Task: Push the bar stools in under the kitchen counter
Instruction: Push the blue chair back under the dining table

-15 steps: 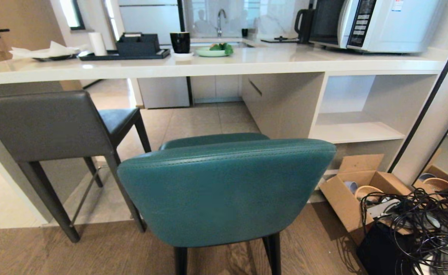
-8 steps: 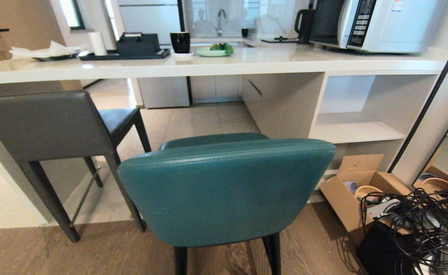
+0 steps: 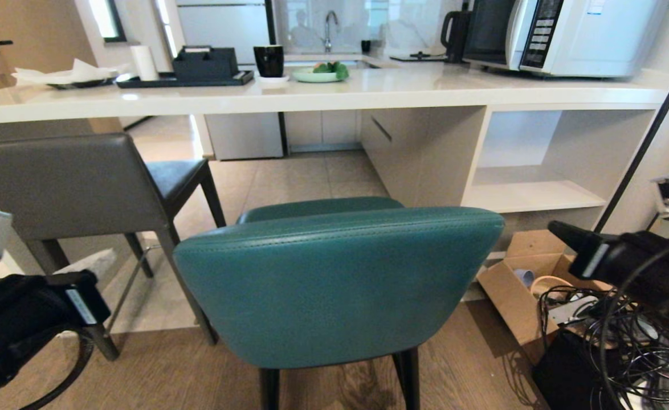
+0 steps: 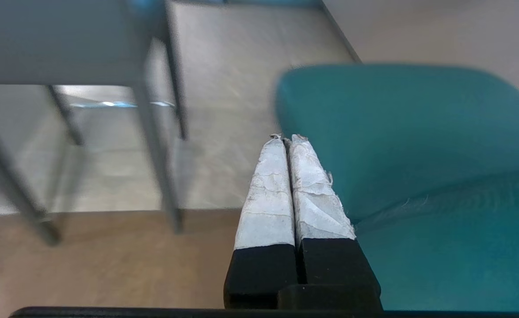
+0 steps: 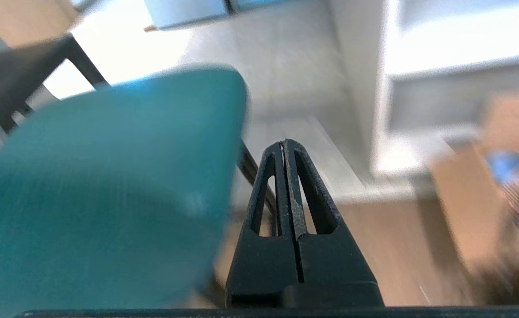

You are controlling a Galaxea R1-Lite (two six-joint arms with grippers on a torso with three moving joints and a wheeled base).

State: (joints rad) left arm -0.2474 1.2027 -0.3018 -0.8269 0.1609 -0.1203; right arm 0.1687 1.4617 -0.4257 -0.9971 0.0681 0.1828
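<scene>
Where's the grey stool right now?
In the head view the grey stool stands on the left, seat partly under the kitchen counter, just left of and beyond the teal stool.

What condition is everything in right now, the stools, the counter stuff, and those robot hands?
Teal stool: upright, pulled out from the kitchen counter.
Grey stool: upright, seat partly under the counter.
Left end effector: shut, empty, beside the teal stool.
Right end effector: shut, empty, at the stool's other side.
Microwave: door closed.
Cardboard box: flaps open.
Cables: tangled heap.
</scene>
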